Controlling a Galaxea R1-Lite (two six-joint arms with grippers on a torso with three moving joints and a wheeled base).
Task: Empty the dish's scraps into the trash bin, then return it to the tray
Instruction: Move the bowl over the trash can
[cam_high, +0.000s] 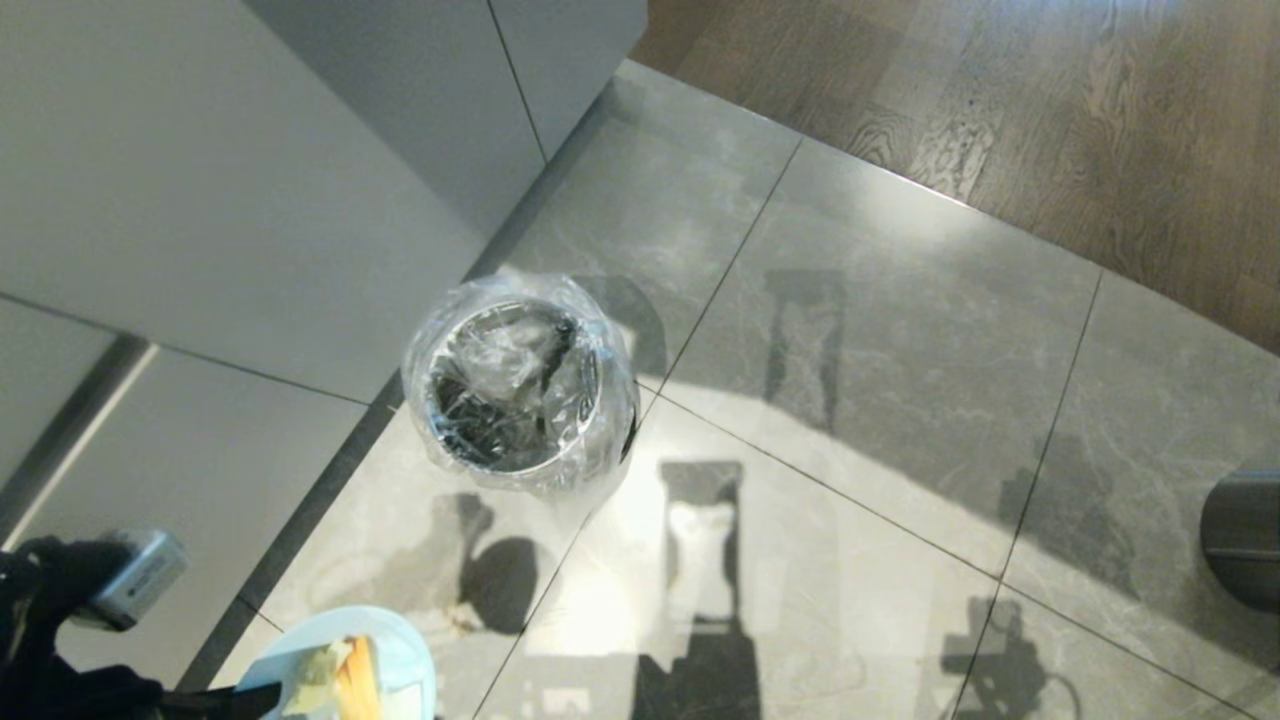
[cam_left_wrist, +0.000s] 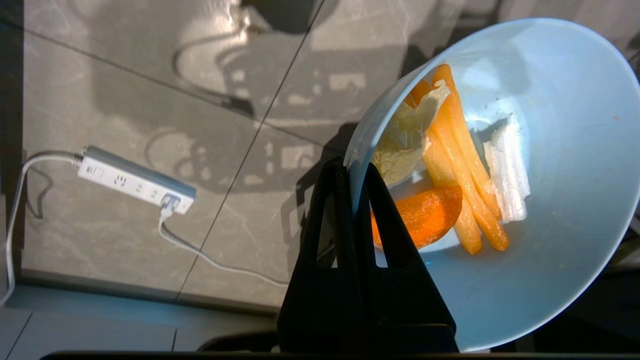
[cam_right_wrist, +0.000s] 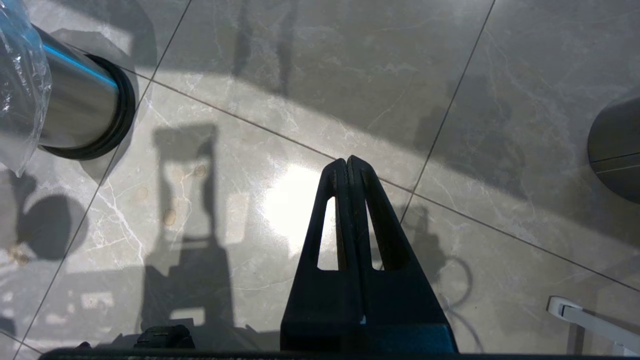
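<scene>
The left gripper was clamped on the rim of the dish, one finger inside and one outside. The dish was held off the floor at the lower left of the head view, tilted, short of the trash bin. The scraps, orange carrot pieces and pale bits, lay inside it. The trash bin stood upright on the floor beside a cabinet, its clear bag lapping the rim. The right gripper hung over bare floor, fingers pressed together, holding nothing. A power strip lay on the floor
</scene>
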